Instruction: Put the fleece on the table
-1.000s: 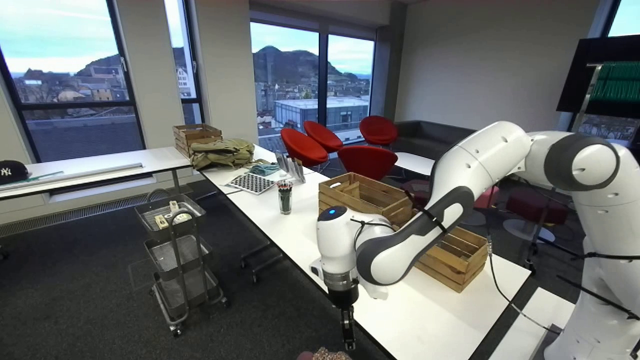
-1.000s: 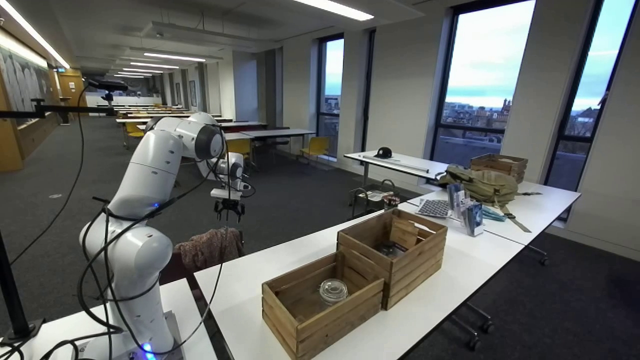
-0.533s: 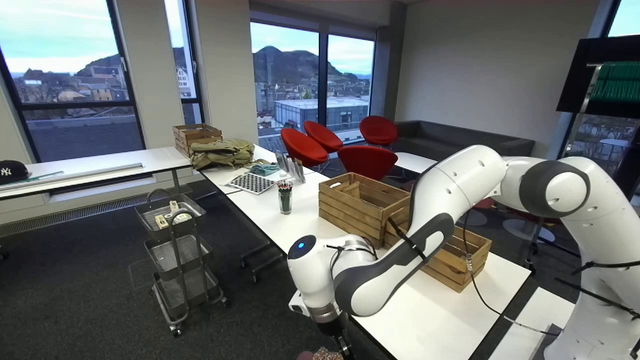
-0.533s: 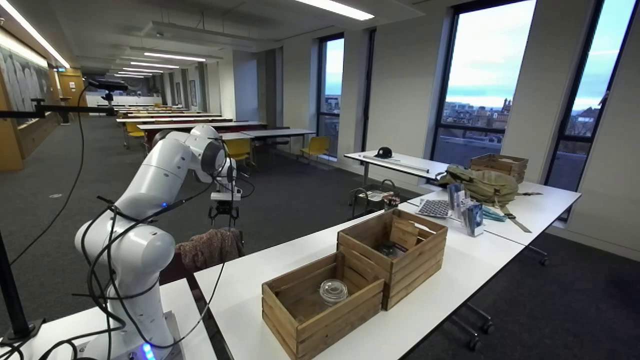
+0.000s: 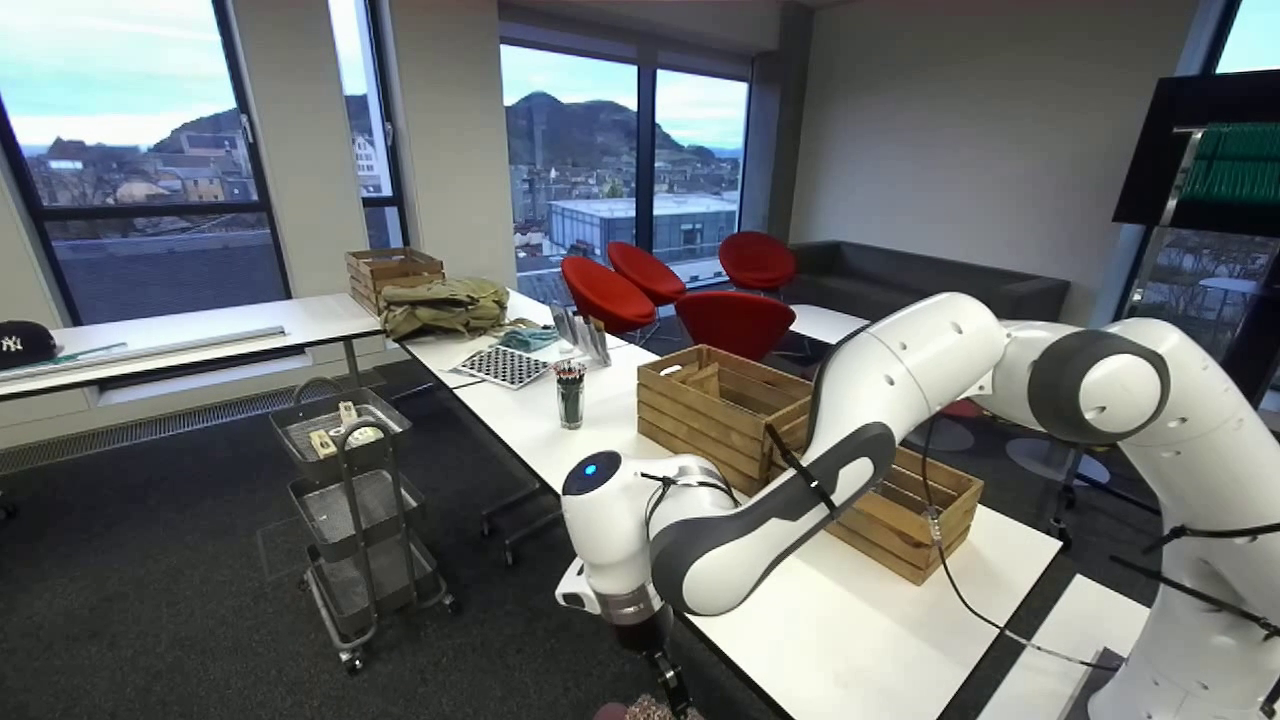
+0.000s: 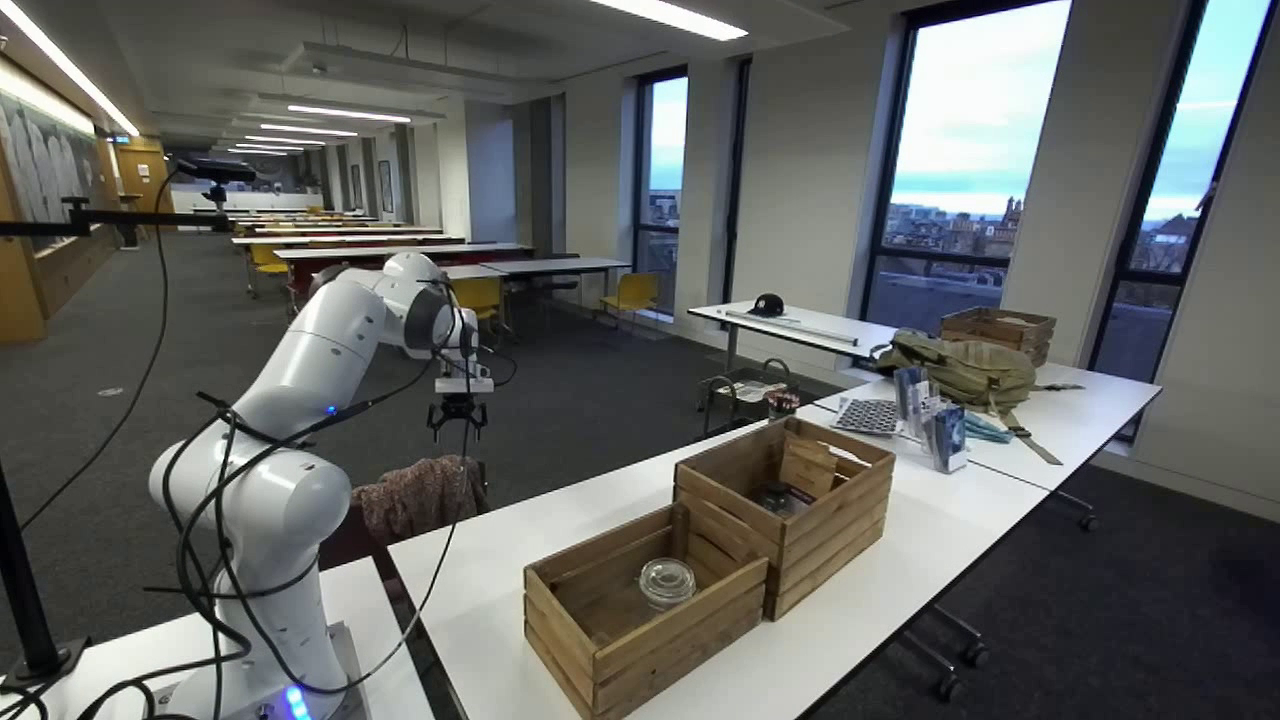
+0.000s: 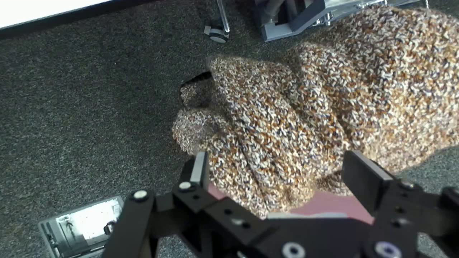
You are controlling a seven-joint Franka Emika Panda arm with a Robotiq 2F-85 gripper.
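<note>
Wrist view: the fleece [image 7: 287, 125] stretches lengthwise lower-left to upper-right, the jaws wide apart, empty.

4 red chairs [image 5: 735, 325]; 3 wooden crates [image 6: 830, 545], olive backpack [image 6: 965, 370] beside 1; cap [image 6: 767, 306]; checkered board [image 5: 503, 367]; 3-tier cart [image 5: 322, 507]

window [image 6: 975, 120] bright | ceiling lamp [image 6: 670, 17] lit | carpet [image 6: 590, 410] dim | wrist view: tabletop [image 7: 36, 9] overexposed

White letters "NY" [image 5: 11, 344] stand on the black cap [image 5: 32, 342].
</note>
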